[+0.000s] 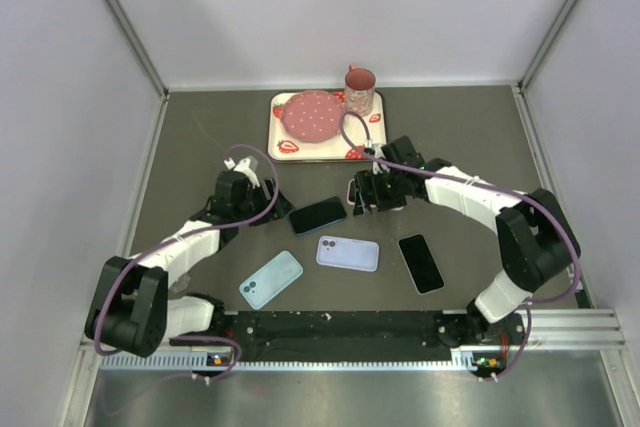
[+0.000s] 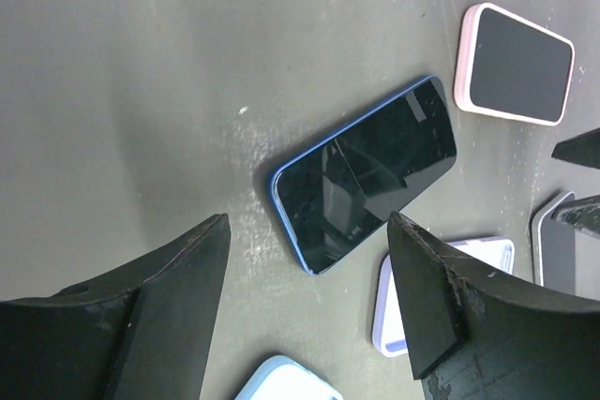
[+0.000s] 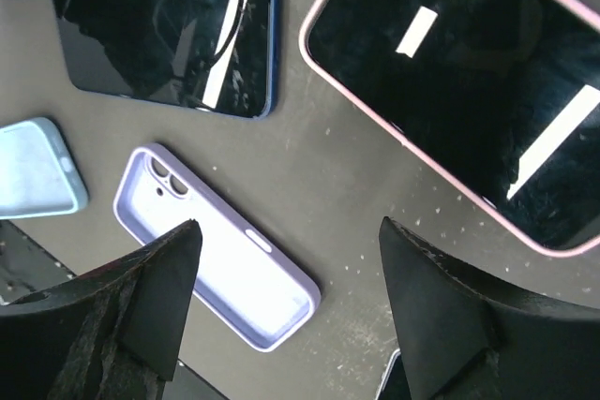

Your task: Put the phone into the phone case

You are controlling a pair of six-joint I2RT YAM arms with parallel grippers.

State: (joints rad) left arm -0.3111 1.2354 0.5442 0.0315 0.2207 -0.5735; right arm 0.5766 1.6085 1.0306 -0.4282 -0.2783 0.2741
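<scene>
**A:** Phone (image 2: 366,170): where does it lie?

**B:** Flat on the table (image 1: 200,147), screen up, just ahead of the left gripper (image 2: 307,222). That gripper's fingers are spread wide and hold nothing. Bare table shows all round the phone's edges, so nothing touches it.

**A:** And the right gripper (image 3: 291,225)?

**B:** Spread too, and empty. The lilac case (image 3: 220,264) lies just to the left of its gap, near the phone but apart from it. A pink-rimmed phone (image 3: 459,91) lies ahead of its right finger.

**A:** Surfaces?

**B:** The phone is glossy black glass with a blue rim and rounded corners. The lilac case is matt, with a raised lip and a camera cut-out. The table is dark and dull, with pale specks.

**A:** Anything inside anything?

**B:** The lilac case lies open side up with nothing in it. The light blue case (image 1: 271,279), behind the left gripper, lies open side up too. A black phone (image 1: 421,263) lies bare behind the right gripper. Beyond both grippers, a tray (image 1: 276,122) holds a pink plate (image 1: 311,115), and a mug (image 1: 360,90) stands at its far right corner.
</scene>
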